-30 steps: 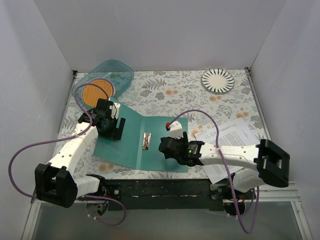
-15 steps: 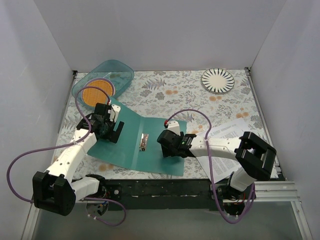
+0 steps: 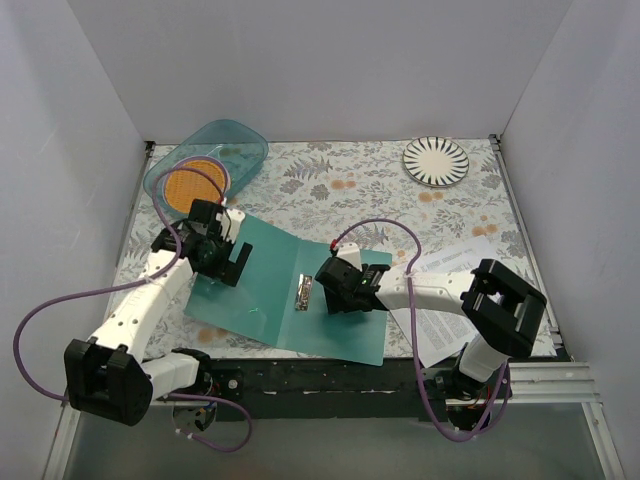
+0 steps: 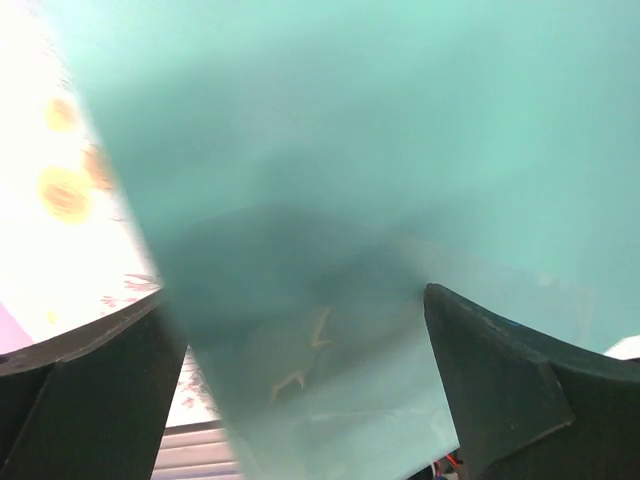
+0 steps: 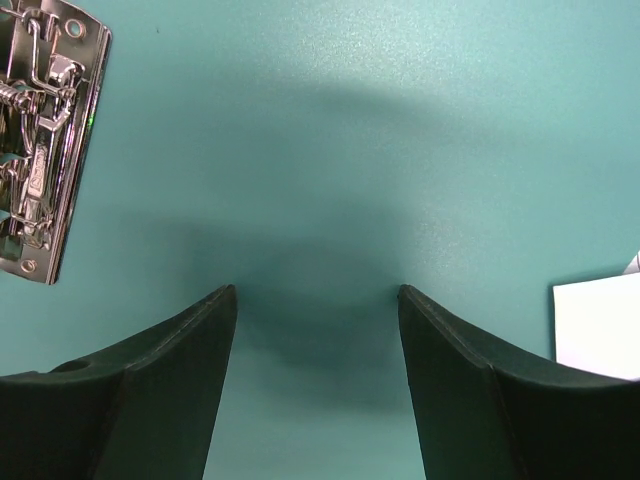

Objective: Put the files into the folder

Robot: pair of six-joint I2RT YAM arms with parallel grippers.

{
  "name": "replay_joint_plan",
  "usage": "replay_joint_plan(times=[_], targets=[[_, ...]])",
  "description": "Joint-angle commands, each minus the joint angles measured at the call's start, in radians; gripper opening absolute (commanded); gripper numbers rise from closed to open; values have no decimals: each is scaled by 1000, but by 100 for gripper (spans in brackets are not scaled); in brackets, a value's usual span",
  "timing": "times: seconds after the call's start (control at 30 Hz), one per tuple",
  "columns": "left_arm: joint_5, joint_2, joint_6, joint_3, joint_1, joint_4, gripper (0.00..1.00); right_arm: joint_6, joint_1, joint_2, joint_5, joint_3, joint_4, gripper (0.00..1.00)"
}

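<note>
So the left pincer [image 4: 295,292] is spread wide around the folder's [image 3: 270,290] left cover, gripping nothing. The right pincer [image 5: 316,290] is released too, low over the right cover beside the metal clip [image 5: 45,140], probably to keep it flat. Can't tell if it touches. The folder lies open on the table [image 3: 340,190], and the files [image 3: 455,268] sit off right, half hidden under the right arm.

Matte, smooth teal folder [image 3: 270,290] with a shiny metal clip [image 5: 45,150]. White paper files [image 5: 598,325]. Translucent glossy plastic bowl [image 3: 240,140], upper left. Floral cloth covers the bench [image 3: 330,180].
</note>
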Motion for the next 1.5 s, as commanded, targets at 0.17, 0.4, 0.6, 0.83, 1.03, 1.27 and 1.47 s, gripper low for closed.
replay_joint_plan(times=[0.17,0.4,0.6,0.83,1.03,1.27,1.47], targets=[[-97,-50,71,332,-2,-116,98,-19,-40,41,-22,-18,-14,72],[141,-56,76,310,-2,-79,98,-47,-73,37,-22,-40,2,71],[364,40,25,290,-29,1,98,-93,-83,-21,-23,-25,40,72],[402,175,-61,434,-178,61,97,-68,-83,-231,-32,55,-21,78],[443,292,-131,480,-325,116,95,75,-100,-408,95,-8,-236,78],[404,385,-154,428,-499,208,93,393,-120,-753,146,-248,-521,77],[413,500,-199,468,-597,274,93,596,-122,-1020,178,-356,-682,77]])
